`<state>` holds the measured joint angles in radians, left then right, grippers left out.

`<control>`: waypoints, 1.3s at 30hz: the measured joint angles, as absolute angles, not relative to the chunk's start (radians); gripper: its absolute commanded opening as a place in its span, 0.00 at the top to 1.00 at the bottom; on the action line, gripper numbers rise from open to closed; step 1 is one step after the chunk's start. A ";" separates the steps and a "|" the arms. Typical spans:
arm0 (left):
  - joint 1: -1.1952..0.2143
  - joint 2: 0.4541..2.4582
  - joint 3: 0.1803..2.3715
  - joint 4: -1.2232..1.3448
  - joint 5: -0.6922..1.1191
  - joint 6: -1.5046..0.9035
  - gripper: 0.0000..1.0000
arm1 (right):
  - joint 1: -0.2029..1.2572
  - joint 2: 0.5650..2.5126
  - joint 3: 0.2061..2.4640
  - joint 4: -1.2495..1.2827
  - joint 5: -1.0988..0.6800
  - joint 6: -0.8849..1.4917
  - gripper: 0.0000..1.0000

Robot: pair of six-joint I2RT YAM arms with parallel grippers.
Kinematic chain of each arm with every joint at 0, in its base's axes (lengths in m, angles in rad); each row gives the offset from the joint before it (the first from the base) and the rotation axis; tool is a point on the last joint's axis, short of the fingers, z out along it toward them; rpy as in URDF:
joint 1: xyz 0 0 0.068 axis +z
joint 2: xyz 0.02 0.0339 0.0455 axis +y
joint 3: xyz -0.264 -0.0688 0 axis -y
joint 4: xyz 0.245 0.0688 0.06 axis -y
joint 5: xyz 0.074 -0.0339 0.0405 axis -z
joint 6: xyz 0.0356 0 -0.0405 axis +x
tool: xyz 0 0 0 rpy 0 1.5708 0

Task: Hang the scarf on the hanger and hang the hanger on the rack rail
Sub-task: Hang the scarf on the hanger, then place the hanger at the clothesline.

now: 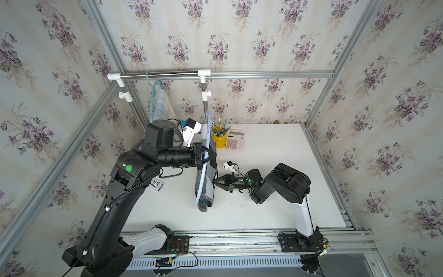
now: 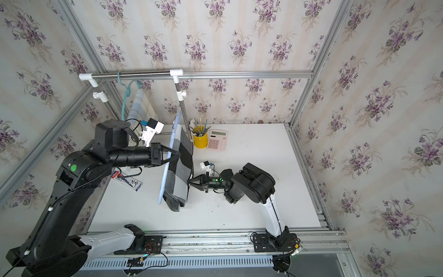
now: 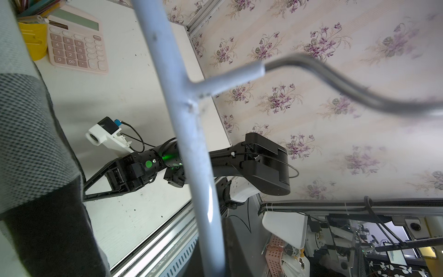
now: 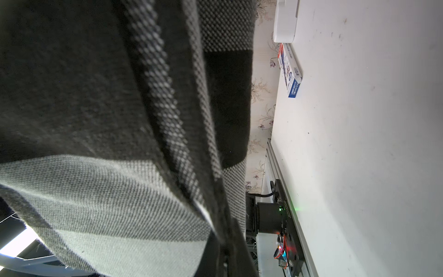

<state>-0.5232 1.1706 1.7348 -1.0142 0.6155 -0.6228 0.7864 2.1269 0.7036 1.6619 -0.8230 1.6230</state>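
A light blue hanger (image 1: 203, 172) is held up over the table, and my left gripper (image 1: 214, 154) is shut on its bar. Its bar (image 3: 189, 134) and grey metal hook (image 3: 335, 74) fill the left wrist view. A grey and black checked scarf (image 2: 182, 165) is draped over the hanger and hangs down on the right side. My right gripper (image 1: 214, 182) is shut on the scarf's edge, low on that side. The scarf (image 4: 119, 120) covers most of the right wrist view, where the jaws pinch the cloth.
A clothes rail (image 1: 163, 74) stands at the back left, carrying a teal hanger with a pale striped cloth (image 1: 160, 103). A yellow pen cup (image 1: 219, 140) and a pink calculator (image 1: 235, 139) sit behind the scarf. A small printed box (image 2: 127, 179) lies under the left arm.
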 measured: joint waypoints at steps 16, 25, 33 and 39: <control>-0.436 1.188 1.732 -0.963 0.673 -0.629 1.00 | 0.724 2.076 0.663 1.640 -0.838 1.618 0.33; -0.199 1.300 1.746 -0.867 0.823 -0.681 1.00 | 0.492 1.896 0.469 1.622 -0.891 1.578 0.32; -0.075 1.510 1.871 -0.692 0.953 -0.804 1.00 | 0.419 1.777 0.389 1.626 -0.957 1.575 0.34; -0.034 1.681 2.061 -0.678 0.965 -0.849 1.00 | 0.412 1.737 0.350 1.623 -0.965 1.579 0.35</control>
<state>-0.0341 1.6806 2.0609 -0.6785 0.9653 -0.8486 0.4122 1.7374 0.3500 1.6230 -0.9649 1.5791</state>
